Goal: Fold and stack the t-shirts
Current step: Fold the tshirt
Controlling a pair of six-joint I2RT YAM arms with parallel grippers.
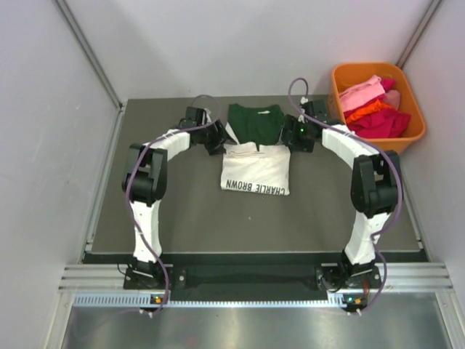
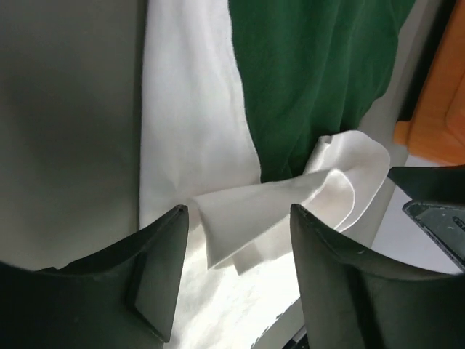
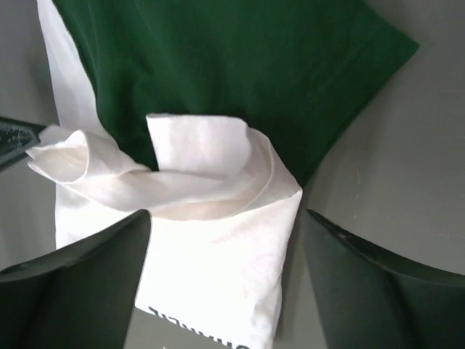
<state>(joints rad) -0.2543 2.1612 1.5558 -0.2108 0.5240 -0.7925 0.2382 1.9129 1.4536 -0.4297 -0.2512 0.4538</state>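
Note:
A cream-white and dark green t-shirt [image 1: 256, 173] with black lettering lies folded mid-table. Its white part's far edge overlaps the green part behind it. My left gripper [image 1: 216, 138] is open at the white part's far left corner. In the left wrist view its fingers straddle a rumpled white fold [image 2: 290, 211], with green cloth [image 2: 312, 73] beyond. My right gripper [image 1: 296, 138] is open at the far right corner. In the right wrist view the white part's bunched far edge [image 3: 196, 174] lies on the green part [image 3: 232, 65].
An orange bin [image 1: 414, 131] with pink, red and orange clothes stands at the table's far right corner, close behind my right gripper. Grey walls enclose the dark table [image 1: 182, 218] on three sides.

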